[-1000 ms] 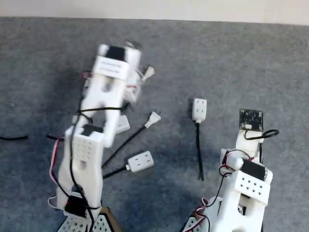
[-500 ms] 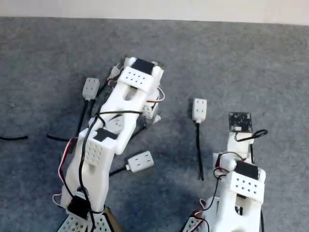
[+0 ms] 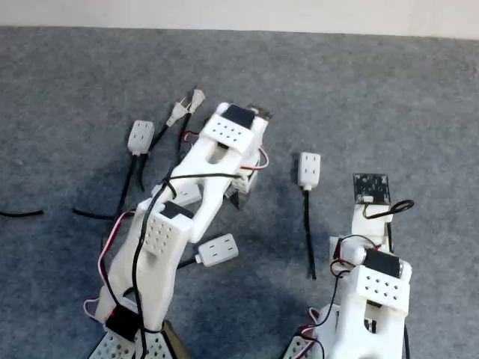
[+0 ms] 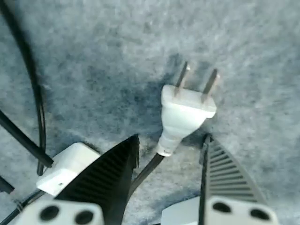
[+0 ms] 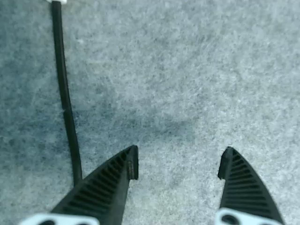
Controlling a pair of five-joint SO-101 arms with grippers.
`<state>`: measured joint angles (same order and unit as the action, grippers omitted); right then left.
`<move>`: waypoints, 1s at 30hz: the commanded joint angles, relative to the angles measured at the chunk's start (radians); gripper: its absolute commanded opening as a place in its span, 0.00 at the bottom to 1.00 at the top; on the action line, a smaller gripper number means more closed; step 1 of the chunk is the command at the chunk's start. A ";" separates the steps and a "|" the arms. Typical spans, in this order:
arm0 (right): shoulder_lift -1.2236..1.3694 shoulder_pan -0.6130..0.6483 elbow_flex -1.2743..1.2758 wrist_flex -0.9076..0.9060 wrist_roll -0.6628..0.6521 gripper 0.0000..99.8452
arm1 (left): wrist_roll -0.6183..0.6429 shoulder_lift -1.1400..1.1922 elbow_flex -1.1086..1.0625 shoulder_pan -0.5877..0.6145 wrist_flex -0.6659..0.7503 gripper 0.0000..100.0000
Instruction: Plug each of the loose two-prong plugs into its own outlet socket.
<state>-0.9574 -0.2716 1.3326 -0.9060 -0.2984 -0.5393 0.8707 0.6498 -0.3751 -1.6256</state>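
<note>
Here, the plug [image 4: 187, 110] lies just past the left end effector [image 4: 171, 138].

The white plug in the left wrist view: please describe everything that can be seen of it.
The white plug looks like moulded plastic, with two flat metal prongs and a black cord at its back. It lies flat on the grey carpet, prongs pointing away from the open left tool, its cord running back through the tool's gap.
</note>
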 commanded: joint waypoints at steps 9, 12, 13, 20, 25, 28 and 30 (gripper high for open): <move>-0.016 0.002 -0.005 0.018 -0.012 0.27 | 0.000 0.028 0.246 -0.048 -0.126 0.01; -0.016 -0.035 -0.008 0.018 -0.012 0.27 | 0.006 0.010 0.332 -0.099 -0.158 0.00; -0.016 -0.054 -0.019 0.018 -0.011 0.27 | 0.006 -0.013 0.337 -0.122 -0.158 0.00; -0.016 -0.318 -0.114 0.018 -0.006 0.27 | 0.008 -0.269 0.110 -0.374 -0.157 0.00; -0.016 -0.447 -0.162 0.018 -0.006 0.27 | 0.002 -0.424 -0.085 -0.507 -0.155 0.00; -0.016 -0.453 -0.165 0.018 -0.006 0.27 | 0.002 -0.473 -0.117 -0.549 -0.155 0.01; -0.016 -0.453 -0.165 0.018 -0.006 0.27 | 0.002 -0.476 -0.119 -0.558 -0.155 0.02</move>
<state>-0.9574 -0.7104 1.2236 -0.9060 -0.2984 -0.5409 0.4657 0.5363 -0.9060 -1.7729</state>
